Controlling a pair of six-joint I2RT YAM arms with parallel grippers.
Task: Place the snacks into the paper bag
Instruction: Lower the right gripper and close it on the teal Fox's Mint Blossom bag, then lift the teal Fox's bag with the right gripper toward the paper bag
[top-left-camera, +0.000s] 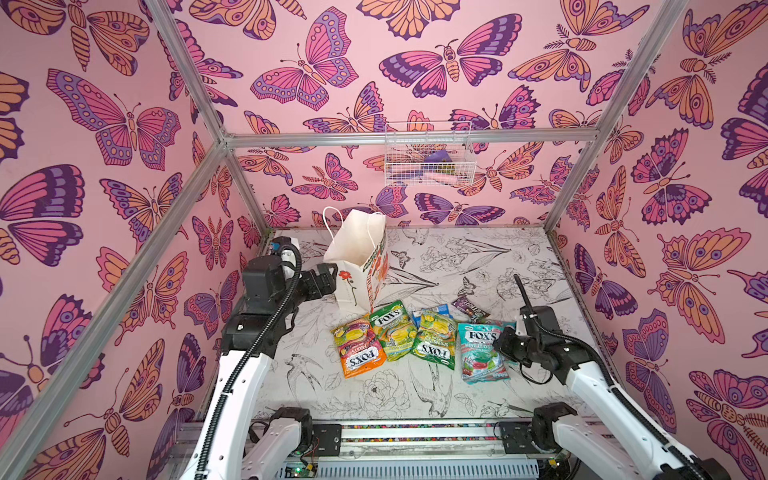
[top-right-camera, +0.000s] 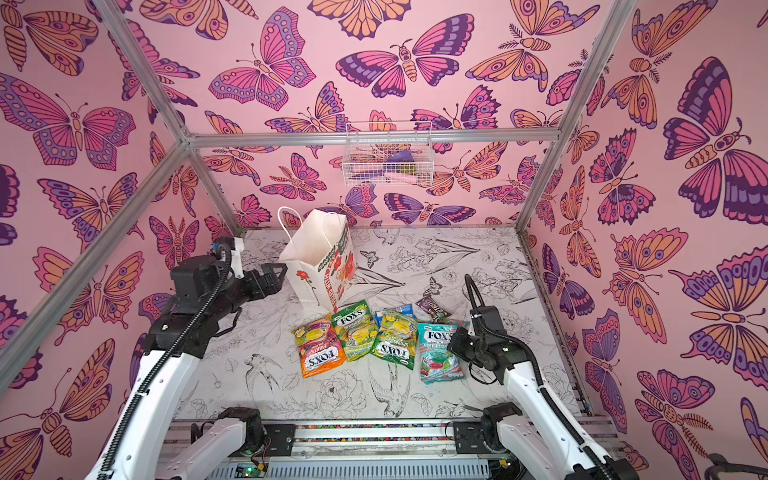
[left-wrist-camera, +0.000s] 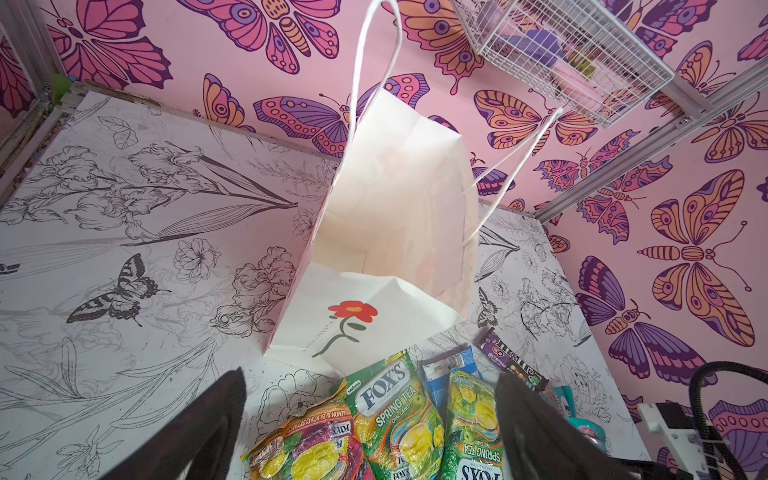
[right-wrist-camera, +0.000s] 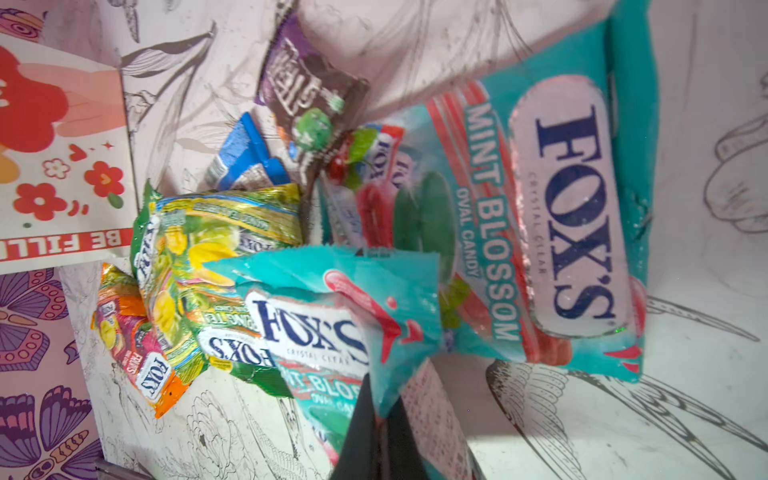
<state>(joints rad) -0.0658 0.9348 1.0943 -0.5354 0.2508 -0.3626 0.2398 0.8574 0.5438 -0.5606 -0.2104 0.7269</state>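
The white paper bag (top-left-camera: 357, 253) (top-right-camera: 316, 249) stands open at the back left, its red flower facing front, and its inside (left-wrist-camera: 395, 199) looks bare. In front of it lie the snacks: an orange packet (top-left-camera: 359, 351), two green-yellow packets (top-left-camera: 392, 330) (top-left-camera: 432, 338), a small blue-white packet (top-left-camera: 440, 309) and a dark purple wrapper (top-left-camera: 469, 306). My right gripper (top-left-camera: 500, 343) (right-wrist-camera: 382, 424) is shut on the edge of a teal packet (top-left-camera: 478, 353) (right-wrist-camera: 332, 324). A second teal packet (right-wrist-camera: 561, 208) lies behind it. My left gripper (top-left-camera: 328, 278) (left-wrist-camera: 374, 419) is open beside the bag's left face.
A white wire basket (top-left-camera: 430, 160) with a few items hangs on the back wall above the table. Butterfly-print walls and aluminium frame posts (top-left-camera: 569, 191) enclose the flower-print table (top-left-camera: 478, 257) on three sides. The arm bases sit along the front rail (top-left-camera: 415, 432).
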